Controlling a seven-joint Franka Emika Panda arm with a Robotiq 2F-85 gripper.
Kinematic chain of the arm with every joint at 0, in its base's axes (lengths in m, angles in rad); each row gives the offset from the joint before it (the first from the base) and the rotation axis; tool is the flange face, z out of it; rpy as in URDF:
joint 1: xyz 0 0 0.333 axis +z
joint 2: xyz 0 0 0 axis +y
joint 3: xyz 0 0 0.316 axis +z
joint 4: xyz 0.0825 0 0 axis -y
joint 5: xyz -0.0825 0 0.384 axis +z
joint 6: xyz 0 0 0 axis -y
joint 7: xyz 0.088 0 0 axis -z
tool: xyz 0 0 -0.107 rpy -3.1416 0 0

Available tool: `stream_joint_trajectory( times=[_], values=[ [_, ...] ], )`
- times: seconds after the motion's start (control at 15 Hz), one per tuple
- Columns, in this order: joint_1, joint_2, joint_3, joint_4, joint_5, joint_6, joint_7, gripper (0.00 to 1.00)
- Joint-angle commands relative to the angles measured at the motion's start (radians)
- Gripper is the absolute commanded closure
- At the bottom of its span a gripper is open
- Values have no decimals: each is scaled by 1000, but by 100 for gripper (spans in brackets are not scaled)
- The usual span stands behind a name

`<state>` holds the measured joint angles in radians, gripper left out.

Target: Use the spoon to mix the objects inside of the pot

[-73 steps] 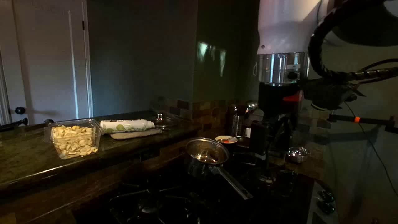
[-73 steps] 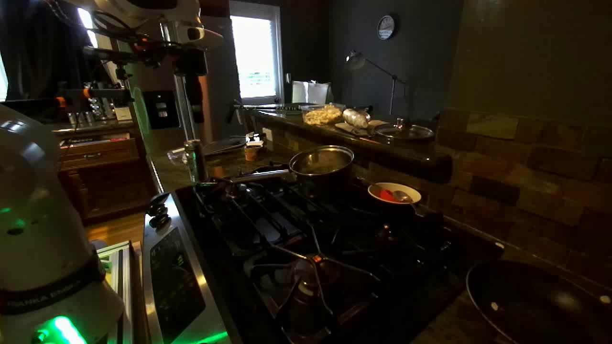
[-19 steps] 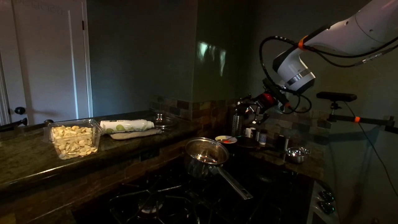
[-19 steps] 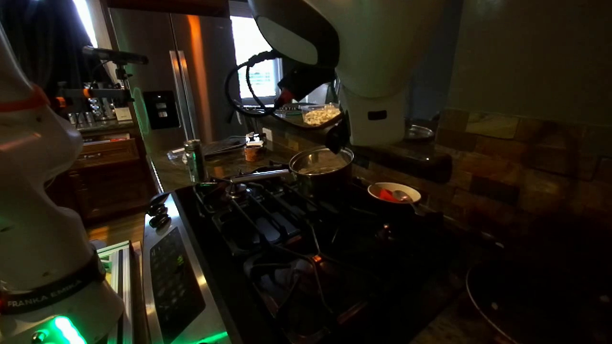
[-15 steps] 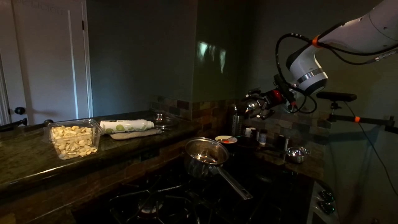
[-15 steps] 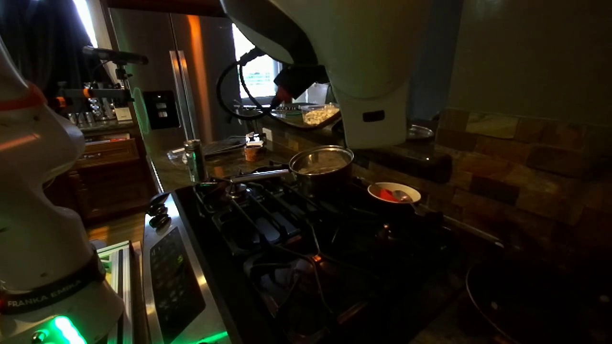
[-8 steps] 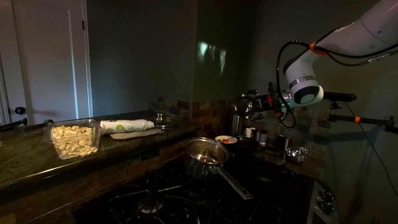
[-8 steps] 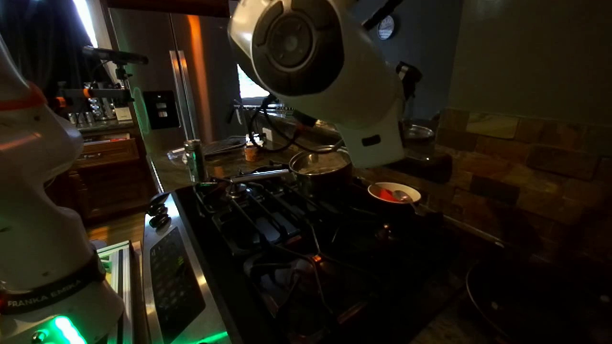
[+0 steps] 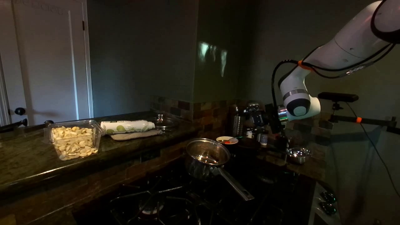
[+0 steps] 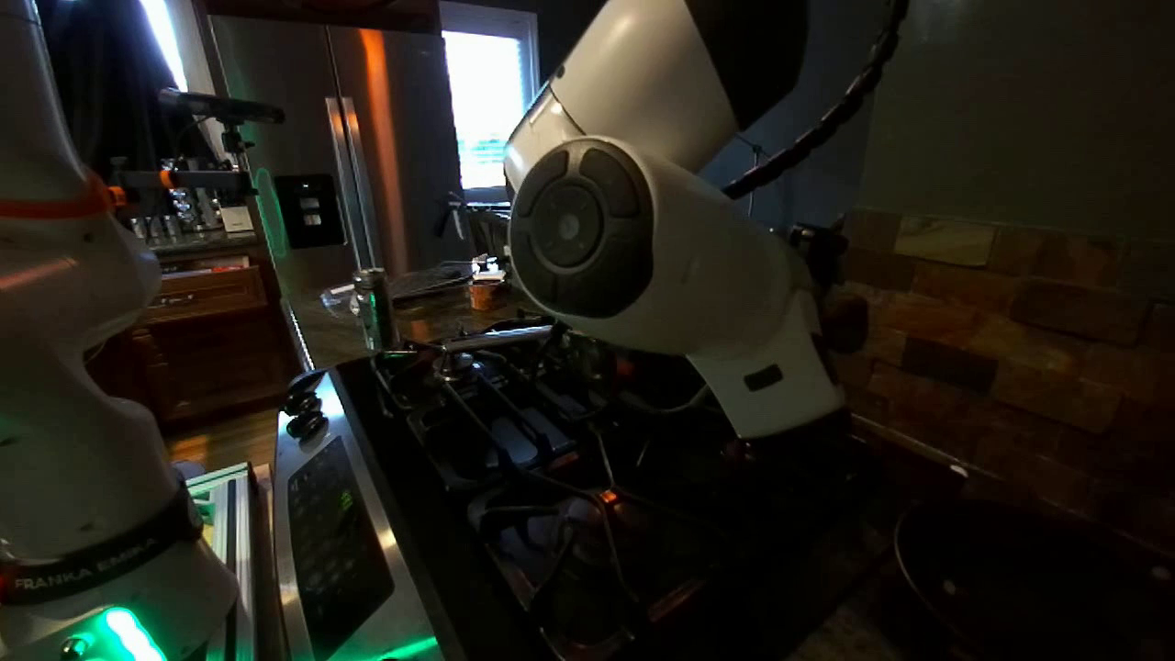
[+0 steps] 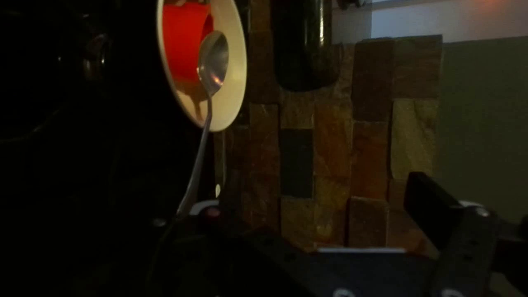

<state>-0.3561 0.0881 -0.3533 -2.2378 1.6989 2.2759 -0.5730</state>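
While the wrist view shows the Robotiq gripper (image 11: 315,202) with its fingers (image 11: 431,206) wide apart and just the tiled wall (image 11: 332,144) beyond them, the metal spoon (image 11: 214,62) lies outside that gap, its scoop in a shallow cream bowl (image 11: 236,78) partly in front of a red piece (image 11: 183,45), its slim handle slanting over the rim towards one finger; whether they touch, I cannot tell. I expect the spoon to be light and stiff, yet smooth enough to slip or swivel in a loose pinch, so I would grip the handle's wider stretch, clear of the rim. Below the red piece shows a brownish patch (image 11: 193,93), stain or reflection. In an exterior view, the steel saucepan (image 9: 195,169) stands uncovered on the gas stove (image 9: 151,207), glints inside hiding the bits to be mixed, if any. On the raised counter (image 9: 25,162) a clear plastic tub (image 9: 99,132) is heaped with pale pieces (image 9: 75,145); a small steel bowl (image 9: 299,157) holds nothing I can make out. In an exterior view, the robot arm (image 10: 698,248) covers most of the saucepan, and a frying pan (image 10: 1001,578) is too dim inside to judge.
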Motion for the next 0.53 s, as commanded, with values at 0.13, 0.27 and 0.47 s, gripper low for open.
stream_joint_trajectory(
  times=[0.13,0.27,0.47],
  values=[
    [4,63,-10,58,-85,91,-2,0],
    [9,72,-8,63,-118,141,-4,0],
    [15,80,-3,62,-159,203,4,0]
  ],
)
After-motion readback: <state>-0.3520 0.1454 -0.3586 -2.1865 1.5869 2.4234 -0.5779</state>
